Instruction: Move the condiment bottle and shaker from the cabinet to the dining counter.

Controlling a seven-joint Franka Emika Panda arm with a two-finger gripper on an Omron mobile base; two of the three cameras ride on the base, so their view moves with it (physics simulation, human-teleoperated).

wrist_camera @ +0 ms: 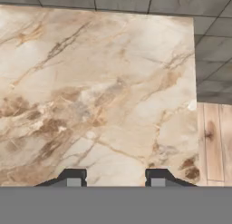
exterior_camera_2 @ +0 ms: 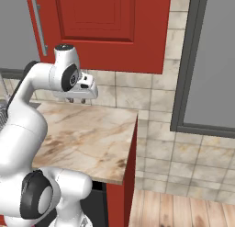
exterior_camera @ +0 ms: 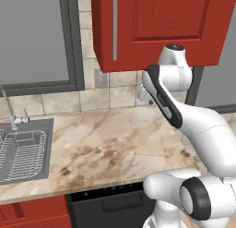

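The cabinet (exterior_camera: 152,24) hangs closed above the marble tabletop (exterior_camera: 106,144), so bottle and shaker presumably sit hidden inside; likely light, rigid, smooth, best pinched around the body; the gripper (exterior_camera_2: 77,100) points down, fingers (wrist_camera: 72,177) apart, holding nothing; the left base view best shows the sink (exterior_camera: 27,125).

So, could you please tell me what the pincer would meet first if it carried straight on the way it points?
Most likely the marble worktop: the pincer points down at it, with nothing between.
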